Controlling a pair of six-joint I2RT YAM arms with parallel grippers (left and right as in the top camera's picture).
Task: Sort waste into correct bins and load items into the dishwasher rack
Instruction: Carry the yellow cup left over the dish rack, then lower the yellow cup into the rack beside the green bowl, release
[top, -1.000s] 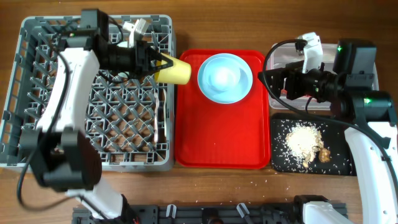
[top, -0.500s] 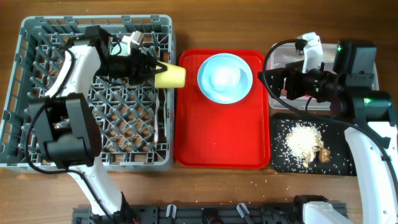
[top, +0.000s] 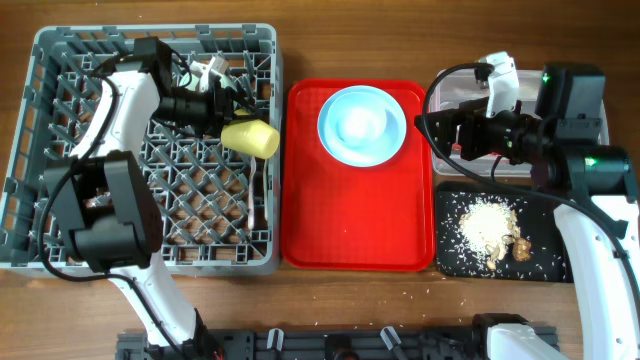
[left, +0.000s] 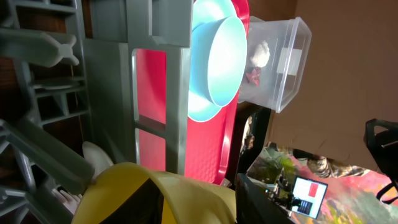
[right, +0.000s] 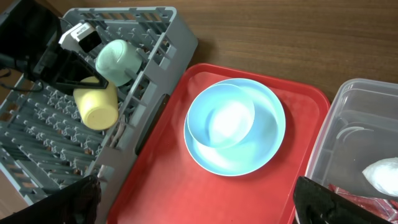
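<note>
Cup: your cup (top: 250, 138) lies tilted on its side over the right part of the rack (top: 150, 262), just inside its right wall. You cannot tell whether it touches the pegs.
Left pincer: the left pincer (top: 232, 114) is letting go of the cup's rim. The left wrist view shows a dark finger (left: 146, 202) between yellow walls.
Right pincer: the right pincer (right: 195, 180) is released, with its fingers wide apart and nothing between them.
Both wrist views: the tub (left: 292, 62) holds one napkin (left: 261, 53) and one wrapper (left: 253, 76). From overhead, the right arm covers them.
Right wrist view only: one green cup (right: 118, 61) sits near the rack's far wall, just beside the left pincer. From overhead, the left arm hides it.
Overhead only: the black tray (top: 455, 255), nearer you than the tub, carries the scraps (top: 490, 225).
Edges: on the desk (top: 400, 40), the red tray (top: 350, 220) lies just beside the rack's right wall. The tub and black tray lie just beside its right edge.
Room: the plate (top: 335, 148), with the blue bowl (right: 221, 121) in it, fills the red tray's far half. The near half is open red floor.
Count: two cups, one plate, one bowl, one napkin, one wrapper, one heap of scraps.
</note>
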